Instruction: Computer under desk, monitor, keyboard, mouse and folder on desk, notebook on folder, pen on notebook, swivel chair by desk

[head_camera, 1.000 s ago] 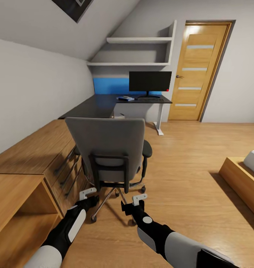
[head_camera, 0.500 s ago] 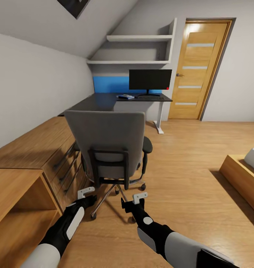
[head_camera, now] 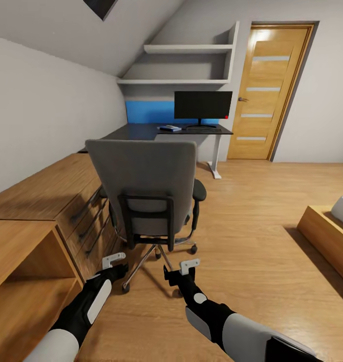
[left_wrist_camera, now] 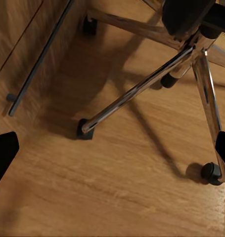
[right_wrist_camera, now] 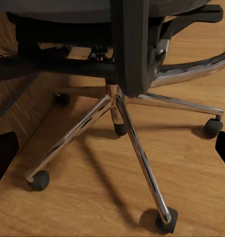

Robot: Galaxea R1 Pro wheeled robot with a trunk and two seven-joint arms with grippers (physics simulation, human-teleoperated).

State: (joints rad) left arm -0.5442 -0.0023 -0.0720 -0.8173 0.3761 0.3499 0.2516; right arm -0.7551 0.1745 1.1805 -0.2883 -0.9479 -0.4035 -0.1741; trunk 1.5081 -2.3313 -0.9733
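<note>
Grey padded swivel chair [head_camera: 144, 188] with black armrests is standing between the robot and the long black table [head_camera: 156, 132], its backrest facing the camera and its seat pointing toward the far wall. Its chrome five-star base [right_wrist_camera: 119, 123] is spreading over the wooden plank floor [head_camera: 242, 241], with black casters at the leg tips. A light wooden drawer cabinet [head_camera: 56, 201] with dark bar handles is running along the left wall just beside the chair, one caster sitting near its front.

On the table, the wide black flat monitor [head_camera: 202, 105] is standing upright, screen facing the room, long axis running parallel to the blue wall panel [head_camera: 149, 111] behind it. A flat dark keyboard [head_camera: 204, 129] is lying before the stand, long axis parallel to the screen. A small blue and grey stack [head_camera: 170, 128] is lying left of it; its parts cannot be told apart.

A wooden door [head_camera: 264, 90] is standing right of the table.

The left gripper [head_camera: 114, 261] and right gripper [head_camera: 189, 265] are hovering low behind the chair base, both spread apart and pinching nothing.
</note>
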